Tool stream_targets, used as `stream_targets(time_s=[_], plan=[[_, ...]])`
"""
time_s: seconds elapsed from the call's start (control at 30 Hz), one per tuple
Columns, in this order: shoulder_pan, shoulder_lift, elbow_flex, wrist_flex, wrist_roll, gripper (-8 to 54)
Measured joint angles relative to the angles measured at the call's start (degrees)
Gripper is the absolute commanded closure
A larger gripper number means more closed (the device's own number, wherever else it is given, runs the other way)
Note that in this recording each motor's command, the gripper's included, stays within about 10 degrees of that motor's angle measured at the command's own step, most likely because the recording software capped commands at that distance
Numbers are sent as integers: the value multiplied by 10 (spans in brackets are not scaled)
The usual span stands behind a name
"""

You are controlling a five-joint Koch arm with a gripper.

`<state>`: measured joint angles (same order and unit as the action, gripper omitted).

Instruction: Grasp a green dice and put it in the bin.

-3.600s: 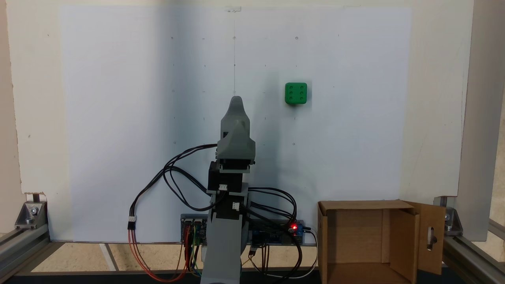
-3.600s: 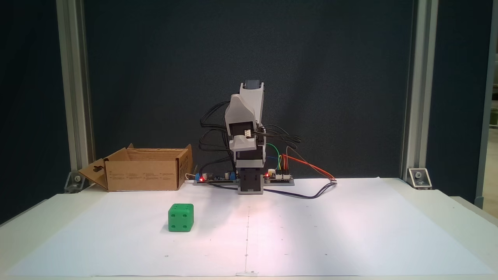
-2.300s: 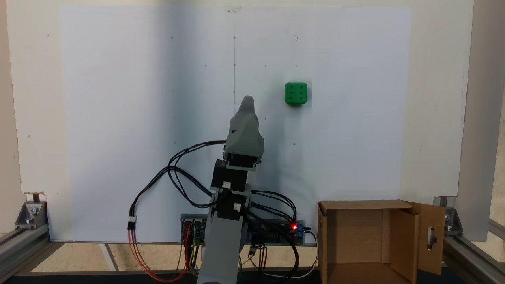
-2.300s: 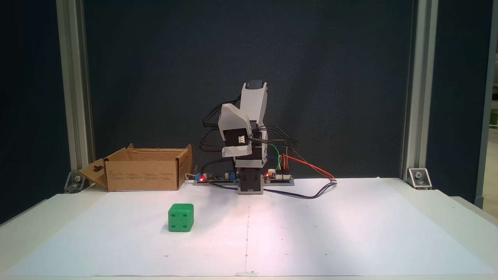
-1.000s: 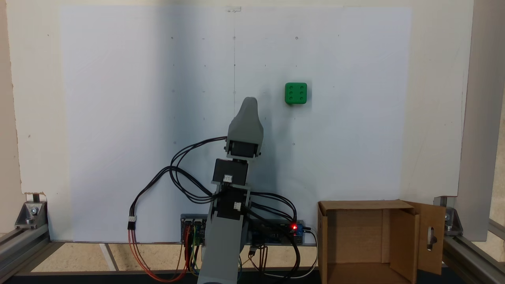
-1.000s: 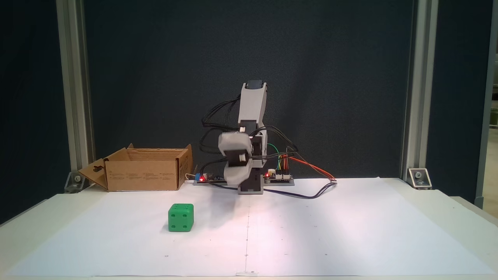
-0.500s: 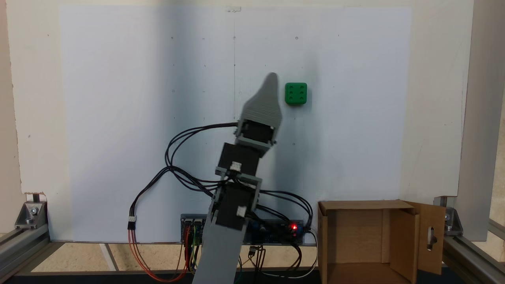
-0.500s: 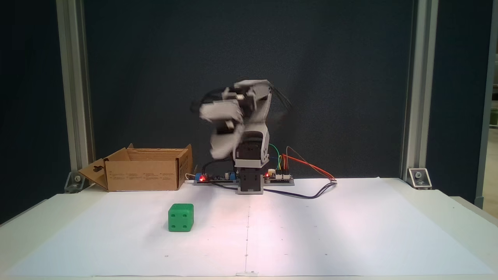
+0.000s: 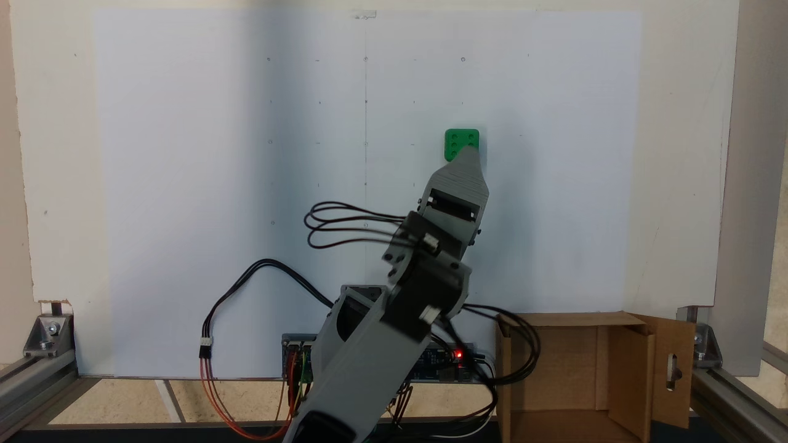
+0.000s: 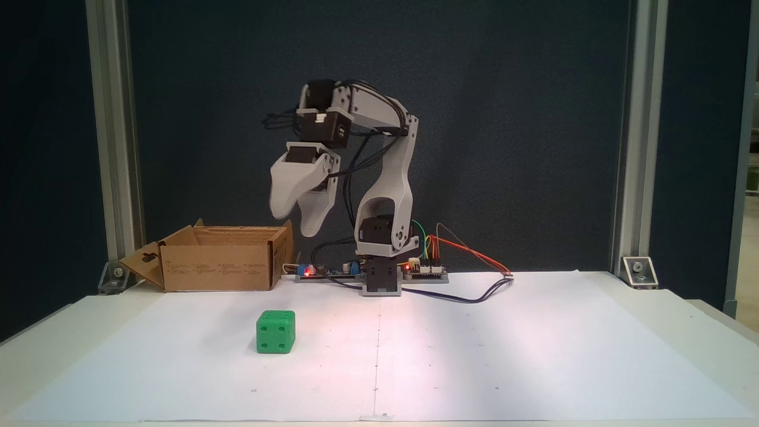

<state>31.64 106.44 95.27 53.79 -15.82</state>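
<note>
While the arm reaches out from its base, I see the pincer hanging high in the air, jaws pointing down with a clear gap between the two tips and nothing held. In a fixed view its tip overlaps the near edge of the green dice. The green dice sits alone on the white paper sheet covering the table, well below the pincer. The bin, flaps open, stands at the table's back edge near the arm's base.
</note>
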Motion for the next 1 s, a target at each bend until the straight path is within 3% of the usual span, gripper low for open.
stream_targets(time_s=[0.2,0.33,1.0], plan=[[3,-72,-57,177,-107,-8],[-1,-105,-93,192,-139,-9],[-1,-272,-271,189,-141,-7]])
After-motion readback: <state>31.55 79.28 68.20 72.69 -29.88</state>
